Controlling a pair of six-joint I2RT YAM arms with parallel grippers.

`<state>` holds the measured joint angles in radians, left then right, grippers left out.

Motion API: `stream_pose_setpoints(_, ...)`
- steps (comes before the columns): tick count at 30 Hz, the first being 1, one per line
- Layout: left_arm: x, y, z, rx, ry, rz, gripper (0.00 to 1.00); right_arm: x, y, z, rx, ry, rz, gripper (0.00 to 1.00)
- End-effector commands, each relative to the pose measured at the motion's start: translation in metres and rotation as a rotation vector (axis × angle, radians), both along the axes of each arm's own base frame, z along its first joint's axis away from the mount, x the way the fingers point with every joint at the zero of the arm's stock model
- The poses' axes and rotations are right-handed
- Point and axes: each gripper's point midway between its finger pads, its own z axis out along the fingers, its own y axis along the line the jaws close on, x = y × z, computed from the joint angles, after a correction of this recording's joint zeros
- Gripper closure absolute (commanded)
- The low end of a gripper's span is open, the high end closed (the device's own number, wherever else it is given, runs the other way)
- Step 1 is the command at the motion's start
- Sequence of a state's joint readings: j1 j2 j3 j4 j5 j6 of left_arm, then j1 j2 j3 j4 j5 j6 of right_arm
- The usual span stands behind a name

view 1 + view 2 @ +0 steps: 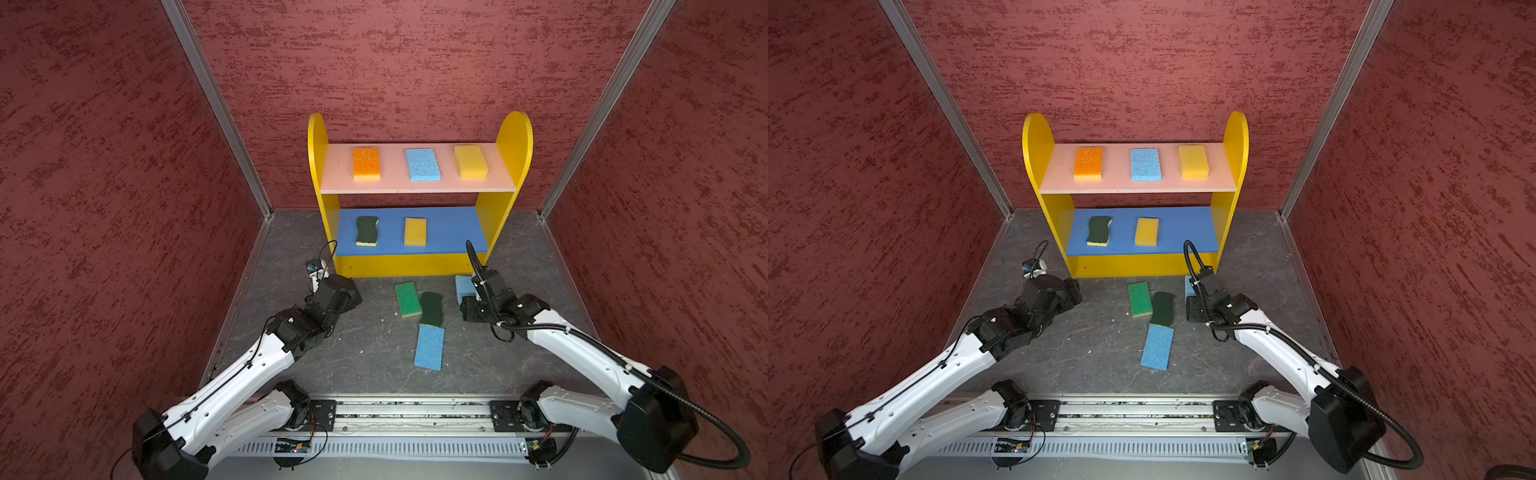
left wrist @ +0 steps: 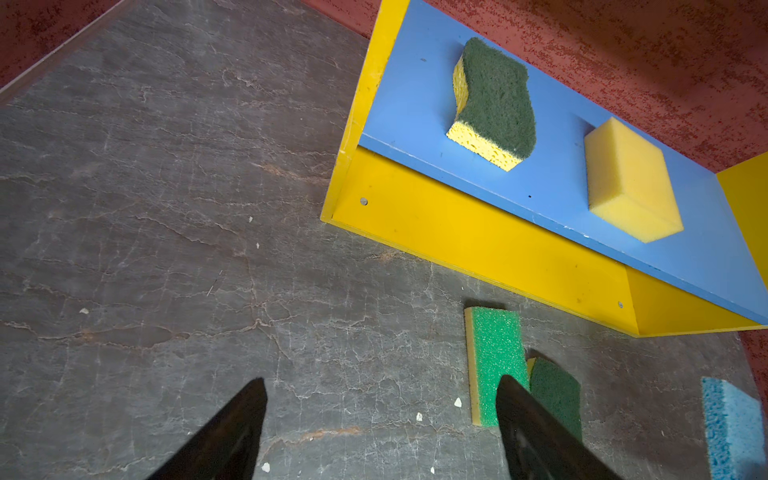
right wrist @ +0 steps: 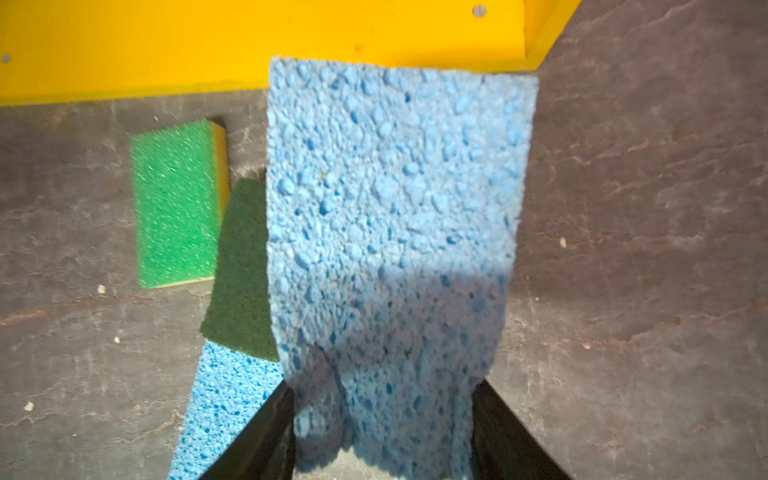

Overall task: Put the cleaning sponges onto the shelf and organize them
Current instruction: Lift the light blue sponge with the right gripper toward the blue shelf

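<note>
Dark grey slate-look floor, red textured walls. Shelf stands at 12 o'clock of the floor, vs the back wall.

L gripper sits approx 9 o'clock of the loose pile. Its fingers are spread wide w/ nothing btwn them, over floor.

Pink board, L to R: orange sponge, top blue sponge, top yellow sponge, all flat and apart.

Blue board, L to R: shelved scourer dark side up, then lower yellow sponge.

On the floor at 6 o'clock of the shelf:
- green-topped sponge
- floor scourer, touching its 3 o'clock edge
- floor blue sponge, at the scourer's 6 o'clock and touching it

R gripper is at 3 o'clock of the pile, near the shelf's R front corner. Its fingers are closed in on one short end of the held blue sponge, w/ the foam visibly pinched. The rest sticks out toward 12 o'clock and the yellow base panel. Can't tell if it's clear of the floor.
</note>
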<state>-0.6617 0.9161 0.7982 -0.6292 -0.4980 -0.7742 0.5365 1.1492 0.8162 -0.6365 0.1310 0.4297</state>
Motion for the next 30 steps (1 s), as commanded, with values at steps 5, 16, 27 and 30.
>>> stream_pose_setpoints(5, -0.001, 0.007, -0.003, 0.015, -0.003, 0.025, 0.13, 0.03, 0.002, 0.053, -0.021, -0.167, 0.01, 0.4)
stream_pose_setpoints(16, -0.001, 0.014, -0.002, 0.038, -0.017, 0.047, 0.13, 0.082, 0.01, 0.08, -0.111, -0.295, -0.005, 0.39)
stream_pose_setpoints(27, -0.002, 0.023, -0.003, 0.078, -0.025, 0.071, 0.13, 0.127, 0.008, 0.091, -0.148, -0.346, -0.047, 0.36)
stream_pose_setpoints(30, -0.001, 0.025, -0.005, 0.083, -0.027, 0.077, 0.13, 0.136, 0.006, 0.096, -0.134, -0.367, -0.063, 0.36)
